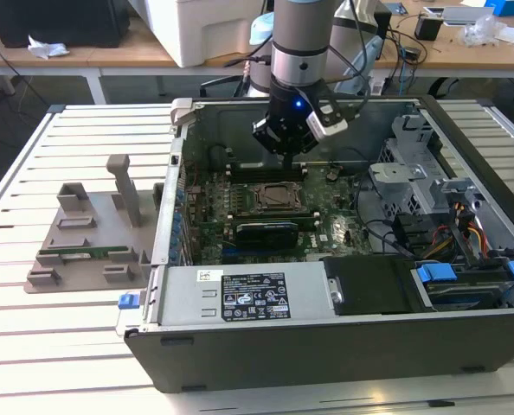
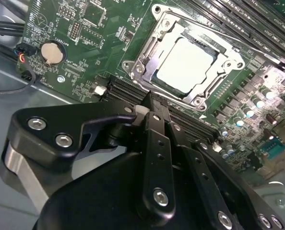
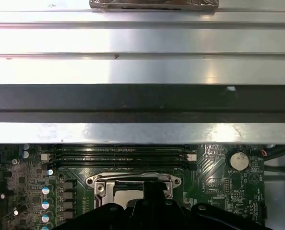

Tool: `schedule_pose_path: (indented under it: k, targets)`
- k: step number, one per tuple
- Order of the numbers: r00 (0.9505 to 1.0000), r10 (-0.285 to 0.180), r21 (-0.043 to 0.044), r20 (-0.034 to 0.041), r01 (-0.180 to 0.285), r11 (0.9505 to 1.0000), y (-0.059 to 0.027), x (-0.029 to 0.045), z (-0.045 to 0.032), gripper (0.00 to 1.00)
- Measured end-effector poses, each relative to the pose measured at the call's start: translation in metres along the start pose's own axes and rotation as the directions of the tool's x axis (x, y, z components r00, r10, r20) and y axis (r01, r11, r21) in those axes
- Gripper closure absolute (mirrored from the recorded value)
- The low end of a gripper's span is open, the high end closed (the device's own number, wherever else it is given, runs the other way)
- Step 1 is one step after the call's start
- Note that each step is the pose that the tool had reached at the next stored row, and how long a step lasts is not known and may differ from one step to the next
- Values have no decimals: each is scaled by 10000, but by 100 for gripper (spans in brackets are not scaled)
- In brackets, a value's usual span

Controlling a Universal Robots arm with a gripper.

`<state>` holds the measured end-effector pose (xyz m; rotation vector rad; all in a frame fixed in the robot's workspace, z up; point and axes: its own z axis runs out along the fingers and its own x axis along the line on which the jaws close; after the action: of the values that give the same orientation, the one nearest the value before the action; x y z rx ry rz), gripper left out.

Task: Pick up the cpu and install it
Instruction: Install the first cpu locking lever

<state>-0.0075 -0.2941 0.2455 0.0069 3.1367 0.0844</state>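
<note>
Hovering just above the socket frame [image 2: 183, 62], clenched empty pincer [image 2: 154, 108], cpu [image 2: 185, 64] seated within.

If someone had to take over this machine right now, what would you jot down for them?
Gripper: above the motherboard inside the open computer case, holding nothing that I can see; its fingers are shut.
The cpu: lying flat in its socket, silver top up.
Done: chip appears placed.
Left: can't tell whether it is fully seated or the socket latched.
</note>
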Motion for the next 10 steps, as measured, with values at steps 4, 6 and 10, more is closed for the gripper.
schedule_pose_path:
  k: [4,6,10]
  targets:
    - [10000,0,0,0,0,10000,4,0,-79,89]
    - [10000,0,0,0,0,10000,7,-1,-121,89]
    - [10000,0,0,0,0,10000,13,-1,-246,89]
